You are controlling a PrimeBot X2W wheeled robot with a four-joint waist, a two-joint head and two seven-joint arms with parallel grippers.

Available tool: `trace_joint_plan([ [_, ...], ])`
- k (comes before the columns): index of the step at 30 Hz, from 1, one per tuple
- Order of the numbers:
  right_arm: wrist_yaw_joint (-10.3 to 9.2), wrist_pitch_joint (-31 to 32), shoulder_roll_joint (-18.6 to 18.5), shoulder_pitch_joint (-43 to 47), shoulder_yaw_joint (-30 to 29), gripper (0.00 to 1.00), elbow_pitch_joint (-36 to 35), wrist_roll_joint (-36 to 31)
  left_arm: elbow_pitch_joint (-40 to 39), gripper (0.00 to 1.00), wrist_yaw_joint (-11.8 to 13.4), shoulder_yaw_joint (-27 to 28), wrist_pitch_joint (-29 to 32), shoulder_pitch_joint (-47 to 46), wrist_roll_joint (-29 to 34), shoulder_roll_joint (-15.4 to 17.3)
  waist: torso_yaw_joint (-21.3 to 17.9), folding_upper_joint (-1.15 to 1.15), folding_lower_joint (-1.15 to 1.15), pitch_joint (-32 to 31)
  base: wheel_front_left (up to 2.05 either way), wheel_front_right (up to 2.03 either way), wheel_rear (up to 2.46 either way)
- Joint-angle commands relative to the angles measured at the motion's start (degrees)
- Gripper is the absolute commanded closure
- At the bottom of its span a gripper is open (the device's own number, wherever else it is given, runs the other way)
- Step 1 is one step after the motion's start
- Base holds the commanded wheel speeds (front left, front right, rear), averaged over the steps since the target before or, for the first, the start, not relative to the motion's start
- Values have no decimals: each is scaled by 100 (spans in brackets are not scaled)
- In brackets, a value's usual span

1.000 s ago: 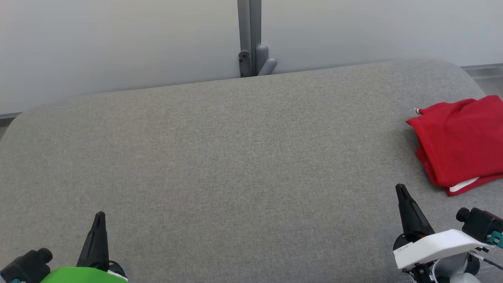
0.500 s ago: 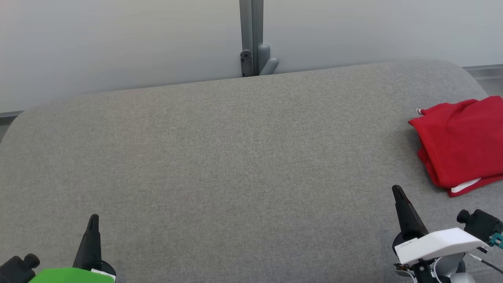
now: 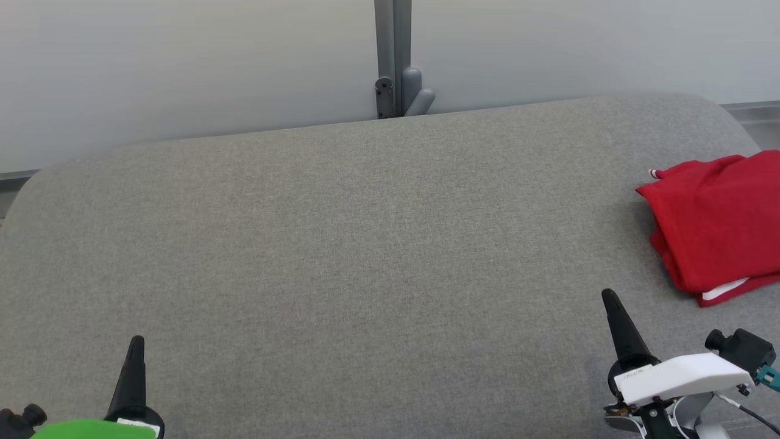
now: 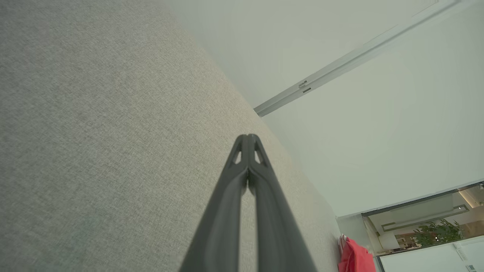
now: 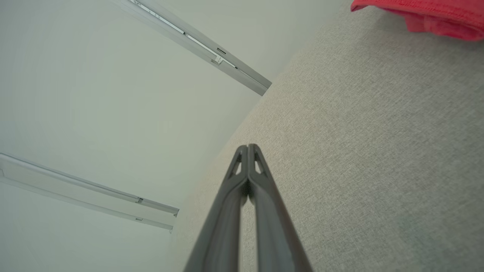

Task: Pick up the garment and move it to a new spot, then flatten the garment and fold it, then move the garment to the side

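Lying folded at the right edge of the grey worktop (image 3: pixel 365 244): red garment (image 3: pixel 719 225), one, white trim showing at its near corner. Left claw (image 3: pixel 135 340), low at near left, fingers pressed together, well apart from the garment. Right claw (image 3: pixel 608 295), near right, likewise pressed together, near the garment but not touching it
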Motion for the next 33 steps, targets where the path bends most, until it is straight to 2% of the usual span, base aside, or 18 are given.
trace_joint_plan([
  [1,3,19,-9,-127,4,100,-30,159,-41,100,-42,75,26,-38,-153,3,3,0,0,0,0,0,0],
  [18,2,142,69,-176,46,100,92,1285,52,100,-220,483,359,-71,-1162,-206,48,0,0,9,0,0,0],
  [33,2,226,122,-217,72,100,172,2011,111,100,-329,745,582,-93,-1801,-347,83,0,0,16,0,0,0],
])
